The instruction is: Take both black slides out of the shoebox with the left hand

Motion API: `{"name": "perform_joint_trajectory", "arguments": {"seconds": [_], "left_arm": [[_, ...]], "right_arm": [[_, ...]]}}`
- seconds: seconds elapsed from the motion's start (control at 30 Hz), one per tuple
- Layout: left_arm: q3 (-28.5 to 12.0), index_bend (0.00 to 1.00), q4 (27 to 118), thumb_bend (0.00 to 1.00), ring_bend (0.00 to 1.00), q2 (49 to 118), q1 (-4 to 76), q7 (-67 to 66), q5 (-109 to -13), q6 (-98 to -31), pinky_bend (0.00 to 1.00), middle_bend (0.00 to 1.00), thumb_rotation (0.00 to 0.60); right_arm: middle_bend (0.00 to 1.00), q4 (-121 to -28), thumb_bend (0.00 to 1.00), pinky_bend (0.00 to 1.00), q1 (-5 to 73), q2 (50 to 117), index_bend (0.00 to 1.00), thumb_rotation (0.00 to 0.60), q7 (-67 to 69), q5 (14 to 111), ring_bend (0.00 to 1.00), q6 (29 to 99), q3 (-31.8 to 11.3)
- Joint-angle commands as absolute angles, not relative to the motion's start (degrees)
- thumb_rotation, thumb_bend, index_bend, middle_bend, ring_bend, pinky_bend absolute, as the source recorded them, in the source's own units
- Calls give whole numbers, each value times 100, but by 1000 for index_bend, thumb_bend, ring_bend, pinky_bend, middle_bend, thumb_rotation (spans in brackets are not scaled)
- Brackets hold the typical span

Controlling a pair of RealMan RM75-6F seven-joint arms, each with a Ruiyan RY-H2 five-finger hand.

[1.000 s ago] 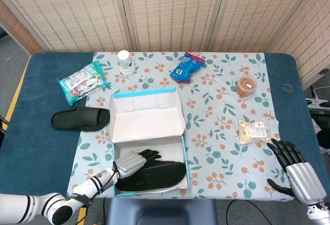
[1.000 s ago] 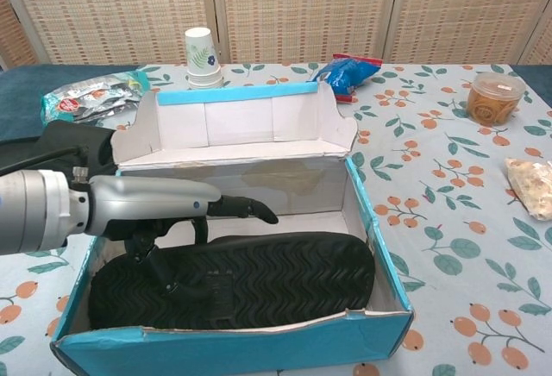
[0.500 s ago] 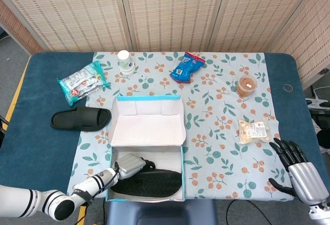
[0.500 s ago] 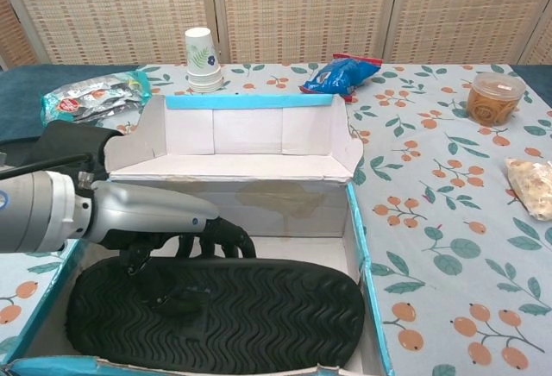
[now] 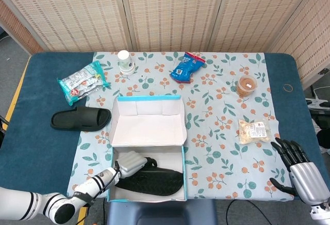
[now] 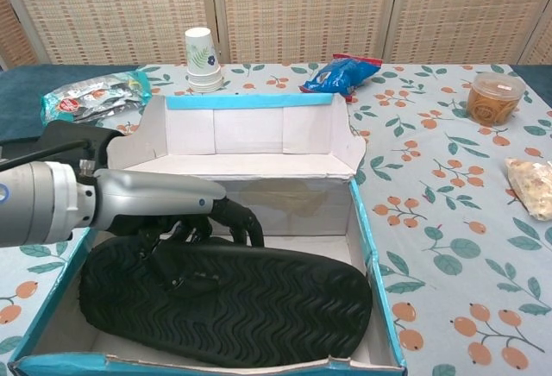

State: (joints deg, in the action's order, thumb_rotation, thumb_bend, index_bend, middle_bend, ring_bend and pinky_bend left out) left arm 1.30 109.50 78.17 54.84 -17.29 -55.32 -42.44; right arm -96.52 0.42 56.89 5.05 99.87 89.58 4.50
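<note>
The blue-and-white shoebox (image 5: 181,171) stands at the table's near edge with its lid (image 5: 148,127) folded back. One black slide (image 5: 153,182) lies sole up inside it, seen large in the chest view (image 6: 233,303) with its left end tilted up. My left hand (image 5: 131,161) reaches into the box from the left and grips that slide, fingers (image 6: 235,219) curled over its far edge. The other black slide (image 5: 81,118) rests on the blue cloth left of the box. My right hand (image 5: 299,169) hovers open at the near right corner, holding nothing.
Behind the box stand a paper cup (image 5: 124,60), a blue snack bag (image 5: 186,66) and a green-white packet (image 5: 82,82). To the right are a lidded snack tub (image 5: 247,85) and a clear snack bag (image 5: 253,131).
The left hand's fingers have curled down over the slide's far edge. The slide's left end has tipped up, and the box has shifted a little. The right hand has barely moved.
</note>
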Motion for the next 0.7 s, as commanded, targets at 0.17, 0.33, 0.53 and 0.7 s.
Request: {"name": "perform_joint_trajectory", "arguments": {"seconds": [0.17,0.33,0.53,0.7], "left_arm": [[-35,986,10622,675,631,8118,4988,-1167,-6764,-5045,699,828,600],[7,987,10635,674,631,7947,4707,-631,-7680,-5466,702,831,600],[14,988,10368,664,628,7918,4421,218,-8294,-5866,699,833,600],[64,988,9790,654,620,8259,4153,958,-8775,-6332,686,835,600]], "right_arm": [[0,-9652,103,0,43,5682,0,600,510,9972,0,8941,448],[0,-9647,103,0,39,5677,0,600,523,9962,0,8949,441],[0,-9652,103,0,25,5687,0,600,499,10007,0,8971,457],[0,-9664,104,0,22,5690,0,600,478,10020,0,8967,464]]}}
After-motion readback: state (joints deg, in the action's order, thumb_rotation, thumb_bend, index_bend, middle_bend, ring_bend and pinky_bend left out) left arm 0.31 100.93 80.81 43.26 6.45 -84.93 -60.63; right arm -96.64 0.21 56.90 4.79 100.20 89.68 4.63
